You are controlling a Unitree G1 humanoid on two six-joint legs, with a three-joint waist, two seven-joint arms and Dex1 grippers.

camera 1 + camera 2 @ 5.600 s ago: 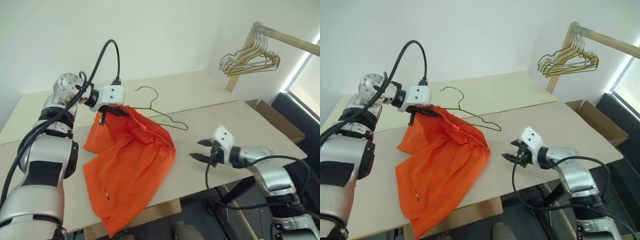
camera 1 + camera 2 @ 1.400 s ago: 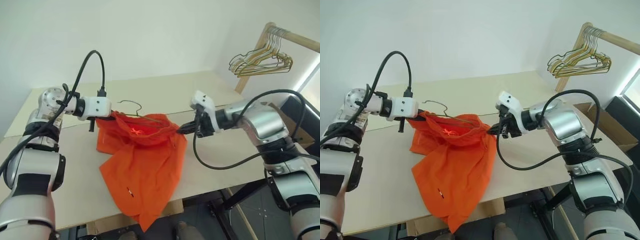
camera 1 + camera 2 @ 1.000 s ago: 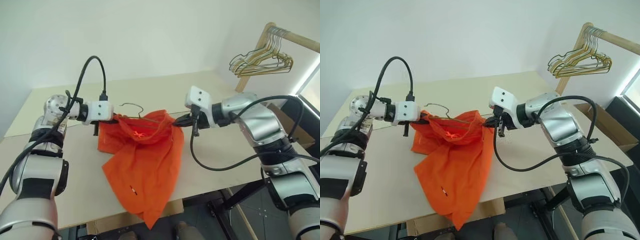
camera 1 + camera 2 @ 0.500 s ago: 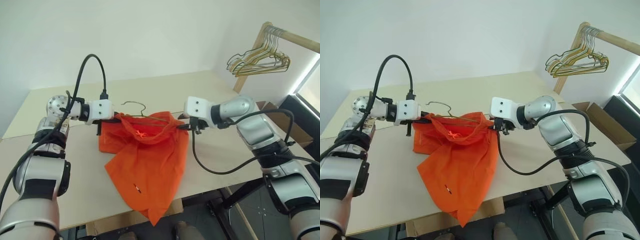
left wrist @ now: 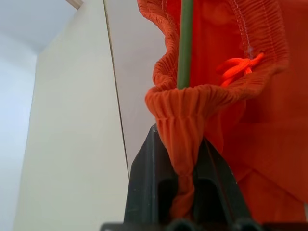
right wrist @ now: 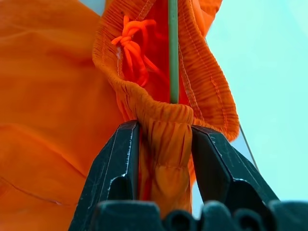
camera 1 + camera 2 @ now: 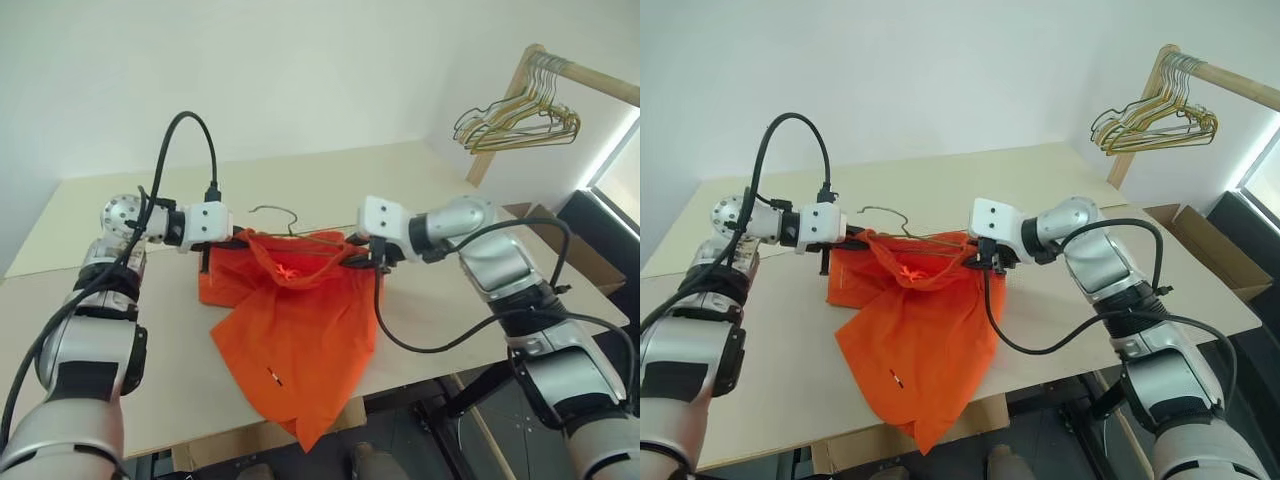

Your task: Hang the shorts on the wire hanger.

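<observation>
Bright orange fabric shorts (image 7: 296,330) hang stretched between two black-fingered grippers above a pale wooden table (image 7: 420,290). Left gripper (image 5: 179,159) pinches one end of the gathered waistband tightly. Right gripper (image 6: 163,144) has its fingers a little apart, the bunched waistband's other end between them. Thin olive-green wire hanger (image 6: 173,48) runs inside the waistband opening, its hook (image 7: 275,212) above the fabric.

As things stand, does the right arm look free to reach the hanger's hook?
Probably not. The right gripper has its fingers a little apart around the shorts' waistband, and the left gripper is closed on the other end. The hook sits past the waistband with open table around it, so only the work at the waistband blocks it.
</observation>
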